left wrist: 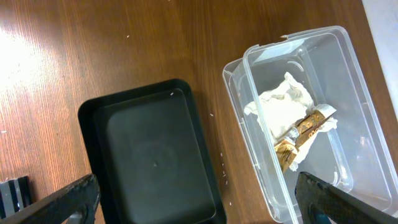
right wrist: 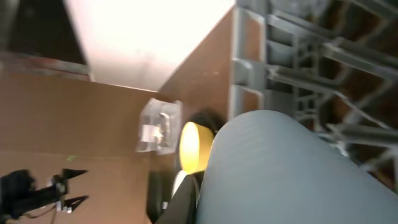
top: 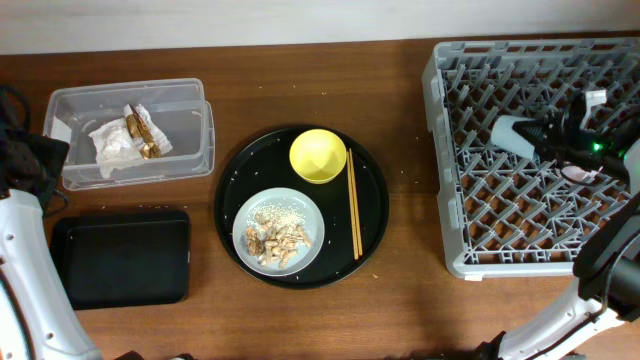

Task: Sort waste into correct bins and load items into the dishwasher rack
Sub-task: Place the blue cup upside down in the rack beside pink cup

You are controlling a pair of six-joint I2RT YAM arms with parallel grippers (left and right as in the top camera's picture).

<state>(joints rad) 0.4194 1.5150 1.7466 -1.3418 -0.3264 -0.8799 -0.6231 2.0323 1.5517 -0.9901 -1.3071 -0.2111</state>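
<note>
My right gripper [top: 537,136] clasps the small light-blue cup [top: 510,132] over the dishwasher rack [top: 447,200].

The cup lies on its side, long axis across the rack, jutting from my fingers toward the table's middle. The pegs are straight beneath it, so I judge that down is the way it must go. My left gripper [left wrist: 199,208] hangs wide open above the flat black tray [left wrist: 149,162] and the clear box [left wrist: 354,81], where the wrappers [left wrist: 292,124] sit. The yellow bowl [top: 318,156], the chopsticks [top: 353,205] lying far-to-near, and the plate [top: 303,210] of food scraps [top: 277,238] sit on the round tray [top: 230,195] between my arms, somewhat nearer my right. The gold wrapper's print is too small to read.
</note>
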